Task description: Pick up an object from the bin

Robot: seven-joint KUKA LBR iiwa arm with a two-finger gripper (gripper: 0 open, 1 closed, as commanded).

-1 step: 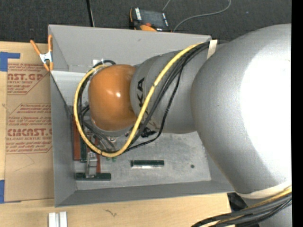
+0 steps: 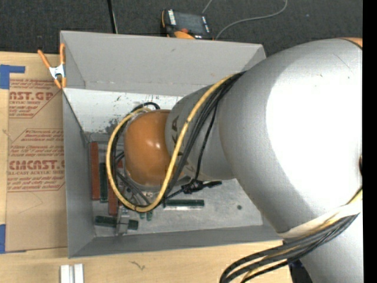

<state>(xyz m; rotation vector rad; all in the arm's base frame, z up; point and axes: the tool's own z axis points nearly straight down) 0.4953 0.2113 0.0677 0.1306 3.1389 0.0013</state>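
A long red-brown bar (image 2: pixel 94 171) lies along the bin's left wall. Right beside it is a dark green stick (image 2: pixel 103 183), and a short red piece (image 2: pixel 112 204) lies just to the right of that. A dark green pen-like thing (image 2: pixel 184 204) lies flat on the bin floor near the front, to the right of the cables. A small dark green and grey clip-like thing (image 2: pixel 116 221) sits in the front left corner. All of these lie around the edge of the arm's orange wrist cover, which hides whatever is underneath it.
The arm reaches in from the right and covers most of the bin floor. Its orange wrist cover, ringed by yellow and black cables, hangs low over the left half. Bare floor shows along the front right and below the back wall.
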